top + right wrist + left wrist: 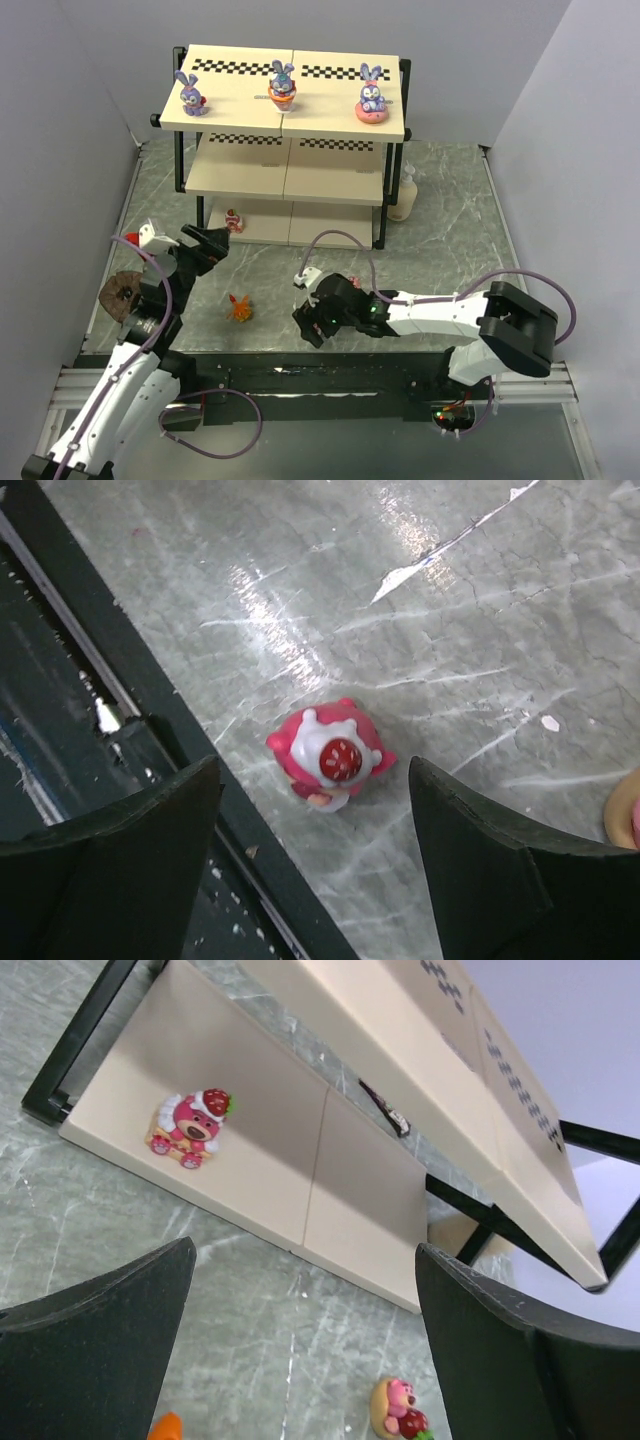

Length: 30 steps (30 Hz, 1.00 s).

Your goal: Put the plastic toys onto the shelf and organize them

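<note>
Three-tier cream-and-black shelf [325, 102], four plastic toys aboard.

I see three purple-blue bunny figurines [283, 85] spaced along its top board, and one red-pink round figure [190, 1125] at the left of the bottom board. An orange spiky creature [240, 308] sits on the grey marbled table [440, 240]. The left gripper [305, 1250] is spread and unladen. The right gripper [315, 768], also spread, hangs over a second red-pink figure [330, 755] at the near edge.

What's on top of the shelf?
Three bunnies in a row on the shelf. Its top board leaves most of the middle board in view, and that is empty.
</note>
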Motion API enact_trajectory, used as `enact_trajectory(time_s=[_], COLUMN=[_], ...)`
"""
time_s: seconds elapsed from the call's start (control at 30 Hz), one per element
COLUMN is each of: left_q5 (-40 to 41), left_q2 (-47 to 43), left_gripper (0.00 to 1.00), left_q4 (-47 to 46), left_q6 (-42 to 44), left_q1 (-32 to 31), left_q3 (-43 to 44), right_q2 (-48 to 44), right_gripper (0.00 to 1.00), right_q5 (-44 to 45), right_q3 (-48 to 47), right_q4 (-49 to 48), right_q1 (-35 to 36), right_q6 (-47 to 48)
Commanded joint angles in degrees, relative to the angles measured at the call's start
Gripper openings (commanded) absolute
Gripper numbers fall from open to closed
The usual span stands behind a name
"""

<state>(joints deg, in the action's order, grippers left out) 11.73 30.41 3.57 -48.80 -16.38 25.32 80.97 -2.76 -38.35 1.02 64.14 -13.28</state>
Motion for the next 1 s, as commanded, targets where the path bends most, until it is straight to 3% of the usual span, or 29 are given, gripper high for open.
enact_trajectory(time_s=[0.0, 0.3, 0.57, 0.77, 0.97], left_q5=[-2.2, -4.0, -2.8, 0.7, -0.7], left_q2=[-1.3, -2.6, -3.4, -6.1, -8.8], left_gripper=[0.96, 0.96, 0.96, 0.96, 0.96], left_q4=[6.1, 13.2, 18.7, 21.2, 20.3], left_q6=[0.8, 4.2, 7.2, 10.3, 10.3], left_q1=[-0.1, -0.1, -0.1, -0.1, -0.1], left_q3=[6.1, 14.6, 19.7, 21.0, 15.9], right_q2=[3.0, 4.4, 6.5, 8.8, 15.3], right_gripper=[0.79, 0.64, 0.2, 0.14, 0.12], right_q5=[4.3, 9.5, 10.3, 16.0, 22.2], right_q3=[-3.1, -2.8, -5.2, -8.9, -18.6], right_q4=[-4.1, -5.1, -3.4, -1.7, -3.7], right_q1=[0.4, 0.6, 0.6, 0.5, -1.3], right_q6=[-1.6, -4.4, -5.6, -7.6, -6.8])
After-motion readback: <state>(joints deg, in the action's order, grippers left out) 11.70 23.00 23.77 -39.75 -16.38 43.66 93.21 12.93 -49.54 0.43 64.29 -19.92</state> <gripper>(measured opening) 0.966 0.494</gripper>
